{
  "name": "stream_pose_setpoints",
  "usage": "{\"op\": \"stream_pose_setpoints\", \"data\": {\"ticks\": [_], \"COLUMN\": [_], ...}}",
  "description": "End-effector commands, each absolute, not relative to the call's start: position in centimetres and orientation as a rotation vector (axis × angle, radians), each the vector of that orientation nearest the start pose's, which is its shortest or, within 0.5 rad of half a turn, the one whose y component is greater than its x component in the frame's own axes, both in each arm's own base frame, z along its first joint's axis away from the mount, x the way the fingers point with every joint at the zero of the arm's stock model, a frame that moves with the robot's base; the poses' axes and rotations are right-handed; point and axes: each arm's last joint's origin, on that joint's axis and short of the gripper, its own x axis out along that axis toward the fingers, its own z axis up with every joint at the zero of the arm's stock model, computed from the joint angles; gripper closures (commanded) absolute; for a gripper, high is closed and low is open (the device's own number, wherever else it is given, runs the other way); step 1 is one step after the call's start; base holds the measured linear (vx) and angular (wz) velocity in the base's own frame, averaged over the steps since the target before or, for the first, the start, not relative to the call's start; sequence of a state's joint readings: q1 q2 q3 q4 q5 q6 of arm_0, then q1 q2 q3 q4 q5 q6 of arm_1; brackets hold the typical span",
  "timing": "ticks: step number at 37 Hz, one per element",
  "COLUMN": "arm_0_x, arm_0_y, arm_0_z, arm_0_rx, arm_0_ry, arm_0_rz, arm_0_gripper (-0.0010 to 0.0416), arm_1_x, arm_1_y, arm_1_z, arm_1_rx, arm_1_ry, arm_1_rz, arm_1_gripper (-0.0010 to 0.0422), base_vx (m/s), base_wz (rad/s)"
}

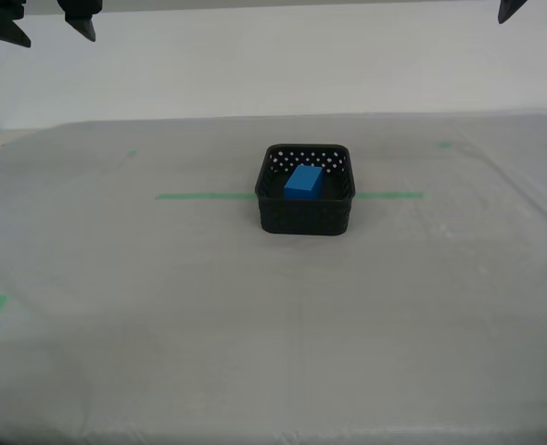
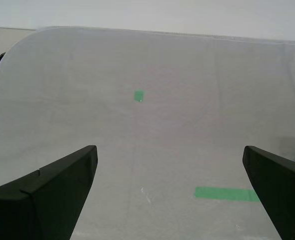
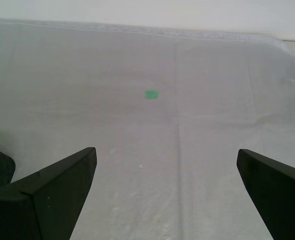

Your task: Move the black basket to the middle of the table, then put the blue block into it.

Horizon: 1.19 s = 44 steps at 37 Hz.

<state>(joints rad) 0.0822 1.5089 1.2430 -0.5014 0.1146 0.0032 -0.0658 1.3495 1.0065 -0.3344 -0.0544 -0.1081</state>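
A plain white wall (image 1: 283, 65) is seen behind the work surface in the exterior view, evenly and softly lit with no hard shadows cast, while a strip of beige flooring (image 2: 7, 42) is glimpsed beyond the surface's rounded corner in the second wrist view.

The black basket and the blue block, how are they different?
The black basket is much bigger than the blue block. The basket is black with little holes in its walls; the block is bright blue with plain, solid faces. The basket is hollow and open on top, and the block is a filled solid lying inside it. Both are boxy and sit in the middle of the table, on the green tape line.
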Motion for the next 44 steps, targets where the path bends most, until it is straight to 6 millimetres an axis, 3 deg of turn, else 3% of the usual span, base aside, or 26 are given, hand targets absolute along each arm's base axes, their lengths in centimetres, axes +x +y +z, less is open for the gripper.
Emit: {"op": "stream_pose_setpoints", "data": {"ticks": [1,44], "arm_0_x": [32.45,32.45], "arm_0_y": [2.33,2.33], "arm_0_z": [29.4,29.4], "arm_0_rx": [-0.073,-0.073], "arm_0_ry": [0.762,0.762], "arm_0_rz": [-0.035,-0.035], "arm_0_gripper": [0.0012,0.0012], "arm_1_x": [28.79,28.79], "arm_1_y": [-1.76,-1.76], "arm_1_z": [27.49,27.5], "arm_1_rx": [-0.06,-0.06], "arm_1_ry": [0.674,0.674], "arm_1_rz": [0.022,0.022], "arm_1_gripper": [0.0012,0.0012], "base_vx": [0.0,0.0], "base_wz": [0.0,0.0]}}
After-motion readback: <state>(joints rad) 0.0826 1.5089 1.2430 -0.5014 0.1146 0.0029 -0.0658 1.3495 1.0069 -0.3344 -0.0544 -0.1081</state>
